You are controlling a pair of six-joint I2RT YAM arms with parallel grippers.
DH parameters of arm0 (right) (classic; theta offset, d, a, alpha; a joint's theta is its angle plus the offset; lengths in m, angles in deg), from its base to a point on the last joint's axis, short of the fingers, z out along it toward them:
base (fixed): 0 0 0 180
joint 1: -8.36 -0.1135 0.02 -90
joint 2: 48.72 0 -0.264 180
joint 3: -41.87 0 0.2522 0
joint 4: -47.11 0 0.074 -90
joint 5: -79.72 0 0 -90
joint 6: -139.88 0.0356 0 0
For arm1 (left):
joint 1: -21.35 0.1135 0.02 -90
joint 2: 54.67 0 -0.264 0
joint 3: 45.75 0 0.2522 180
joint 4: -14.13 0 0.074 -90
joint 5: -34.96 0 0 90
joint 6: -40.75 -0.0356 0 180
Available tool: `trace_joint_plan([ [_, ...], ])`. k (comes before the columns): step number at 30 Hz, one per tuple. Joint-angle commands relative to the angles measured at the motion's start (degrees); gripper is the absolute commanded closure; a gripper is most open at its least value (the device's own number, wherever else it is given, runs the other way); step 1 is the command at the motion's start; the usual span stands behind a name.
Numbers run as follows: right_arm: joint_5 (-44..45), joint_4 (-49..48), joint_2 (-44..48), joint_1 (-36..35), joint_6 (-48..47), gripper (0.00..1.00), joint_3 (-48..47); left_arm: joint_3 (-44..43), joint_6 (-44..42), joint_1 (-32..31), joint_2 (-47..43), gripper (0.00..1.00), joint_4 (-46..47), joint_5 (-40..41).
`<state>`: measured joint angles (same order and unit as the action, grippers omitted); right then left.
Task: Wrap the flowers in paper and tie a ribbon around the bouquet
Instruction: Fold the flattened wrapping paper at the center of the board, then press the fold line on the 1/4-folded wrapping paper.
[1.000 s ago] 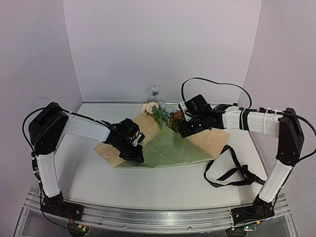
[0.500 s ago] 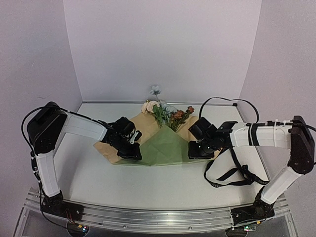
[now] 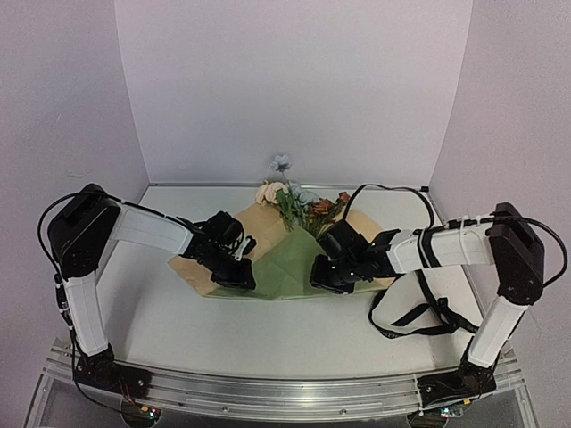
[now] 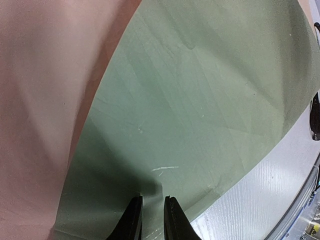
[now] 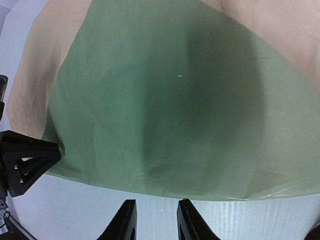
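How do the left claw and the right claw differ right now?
The left claw sits on the near left edge of the paper, jaws narrowly apart. The right claw hovers over bare table just short of the paper's near edge, jaws wider, holding nothing. Both point at the green side.

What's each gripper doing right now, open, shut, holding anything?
Left gripper: jaws nearly together, resting at the near edge of the paper.
Right gripper: jaws apart, nothing between them, just short of the paper's edge.

A lab test booth (plain lavender walls (image 3: 294,89), aluminium rail (image 3: 294,392)).
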<state>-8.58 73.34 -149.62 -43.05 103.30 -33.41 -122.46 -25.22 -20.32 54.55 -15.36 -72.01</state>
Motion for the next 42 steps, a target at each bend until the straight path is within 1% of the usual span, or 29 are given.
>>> trace_joint_plan([
  [1, -0.95, -5.89, -3.59, -0.77, 4.48, 0.71, -1.64, 1.92, -0.83, 0.27, -2.06, 0.82, -1.73, 0.31],
  [6, 2.02, -7.48, -5.34, -0.89, 6.2, 0.72, 0.57, 1.95, -1.09, 0.36, -2.0, 0.82, -2.1, 0.67],
  [13, 6.81, -8.42, -3.39, -0.76, 6.34, 0.72, 6.12, 1.87, -1.09, 0.65, -1.37, 0.83, -2.3, 0.71],
  [20, 8.91, -8.43, -1.21, 0.41, 6.42, 0.72, 10.18, 1.96, -1.28, 1.34, -1.47, 0.83, -2.62, 0.59],
  [42, 15.26, -8.77, 16.52, 8.9, 7.74, 0.71, 31.34, 2.22, -1.43, 2.22, -1.65, 0.83, -2.76, 0.4],
])
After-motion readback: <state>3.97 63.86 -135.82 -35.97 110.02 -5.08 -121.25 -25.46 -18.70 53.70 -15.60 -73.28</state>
